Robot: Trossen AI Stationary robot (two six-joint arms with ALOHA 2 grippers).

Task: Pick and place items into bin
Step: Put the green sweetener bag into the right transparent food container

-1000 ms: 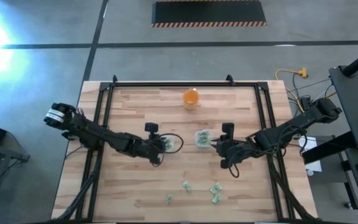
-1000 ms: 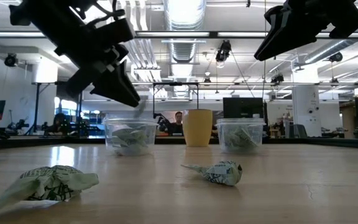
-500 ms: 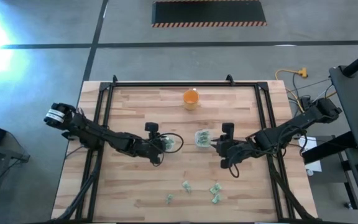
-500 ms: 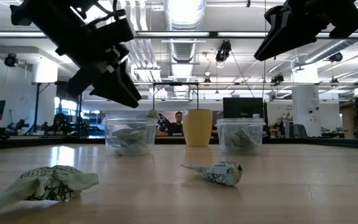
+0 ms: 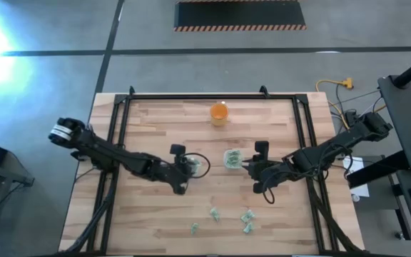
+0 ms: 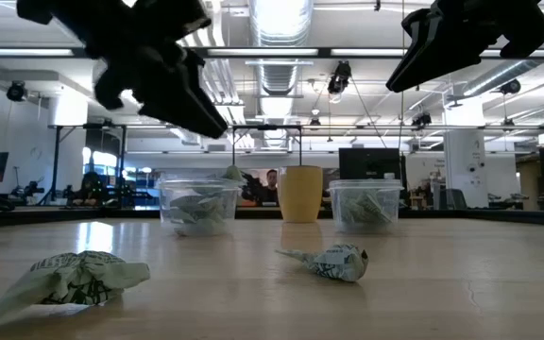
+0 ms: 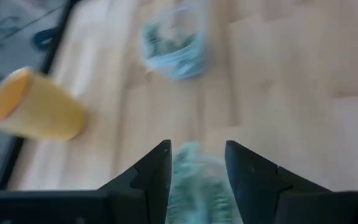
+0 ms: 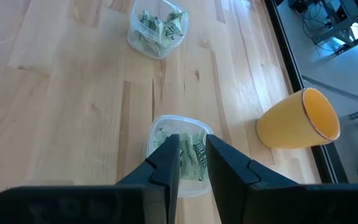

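Two clear plastic tubs stand mid-table, the left tub [image 5: 200, 165] and the right tub [image 5: 231, 158], each holding pale green wrinkly items. My left gripper [image 7: 196, 146] hangs open over the left tub [image 7: 197, 180], nothing between its fingers. One item [image 6: 231, 173] sticks up above that tub's rim. My right gripper [image 8: 192, 140] hovers over the right tub [image 8: 179, 119] with a narrow gap between its fingers and nothing in it. Several loose items [image 5: 212, 213] [image 5: 247, 216] lie on the table nearer the front edge.
An orange cup [image 5: 219, 113] stands upright toward the table's far edge, behind the tubs. Two loose items [image 6: 333, 262] [image 6: 64, 280] lie close to the low camera. Black frame rails [image 5: 120, 128] run along the table's left, right and far sides.
A pale piece has dropped from under my left gripper's tip onto the heap in the left tub, where it now pokes above the rim. My left gripper has then risen a little above that tub. My right arm has kept still.
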